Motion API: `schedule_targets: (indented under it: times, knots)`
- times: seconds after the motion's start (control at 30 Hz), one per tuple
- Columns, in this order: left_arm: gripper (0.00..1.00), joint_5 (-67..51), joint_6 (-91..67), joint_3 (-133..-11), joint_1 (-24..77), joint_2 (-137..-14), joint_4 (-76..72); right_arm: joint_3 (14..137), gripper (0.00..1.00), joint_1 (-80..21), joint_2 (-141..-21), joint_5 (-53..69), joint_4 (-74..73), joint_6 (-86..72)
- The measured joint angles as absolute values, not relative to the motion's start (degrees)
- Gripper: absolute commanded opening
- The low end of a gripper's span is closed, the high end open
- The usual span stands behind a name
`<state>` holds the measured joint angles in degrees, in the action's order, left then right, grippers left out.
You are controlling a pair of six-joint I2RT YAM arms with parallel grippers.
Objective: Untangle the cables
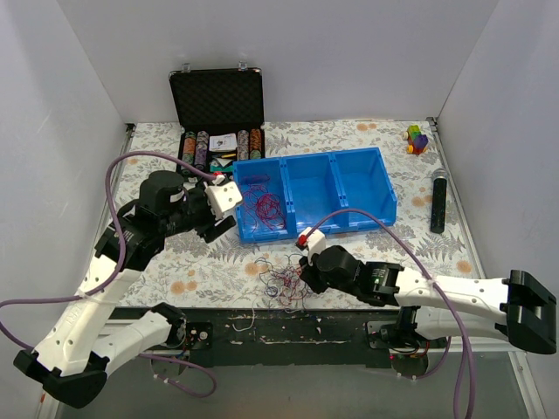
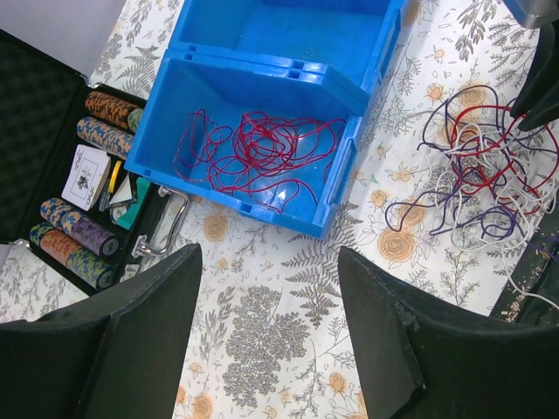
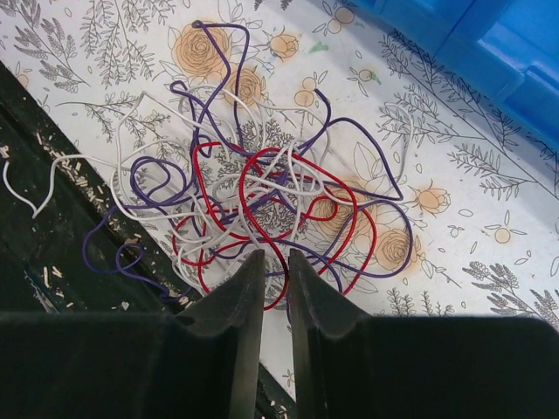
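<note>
A knot of thin red, purple and white cables [image 1: 284,284] [image 2: 476,170] [image 3: 262,183] lies on the flowered cloth near the table's front edge. More red cable [image 1: 262,208] [image 2: 258,157] is coiled in the left compartment of the blue bin [image 1: 310,157]. My right gripper [image 1: 300,272] [image 3: 276,253] hangs at the right side of the knot, jaws a narrow slit apart; a red strand crosses the slit, not pinched. My left gripper [image 1: 218,229] [image 2: 269,253] is partly open over bare cloth before the bin's left end, holding nothing.
An open black case [image 1: 218,100] with poker chips [image 2: 87,231] stands left of the bin. A black cylinder [image 1: 438,201] and coloured blocks [image 1: 417,138] lie at the right. The dark front edge of the table [image 3: 52,236] runs just beside the knot.
</note>
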<state>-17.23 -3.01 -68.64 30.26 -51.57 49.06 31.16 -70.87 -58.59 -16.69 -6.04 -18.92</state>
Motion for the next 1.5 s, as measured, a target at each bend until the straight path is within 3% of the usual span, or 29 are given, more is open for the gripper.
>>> schedule_targets:
  times: [0.13, 0.4, 0.7, 1.17, 1.5]
  knots:
    - [0.64, -17.21, -3.01, -68.64, 30.24, -51.55, 49.04, 31.16, 0.01, -70.87, -59.94, -16.43, -5.87, -19.11]
    - [0.65, -19.44, -3.20, -68.14, 30.24, -51.31, 47.92, 38.94, 0.01, -70.85, -60.31, -15.38, -10.04, -17.47]
    - [0.78, -31.38, -3.18, -65.60, 30.24, -47.59, 45.41, 57.49, 0.01, -70.85, -57.10, -7.44, -10.50, -14.55]
    - [0.79, -51.55, -6.76, -67.66, 30.30, -53.17, 45.91, 58.48, 0.01, -70.85, -56.36, -1.32, -7.46, -13.63]
    - [0.80, -56.66, -9.10, -66.28, 32.80, -53.45, 44.95, 65.01, 0.01, -70.85, -57.36, -1.17, -5.02, -11.25]
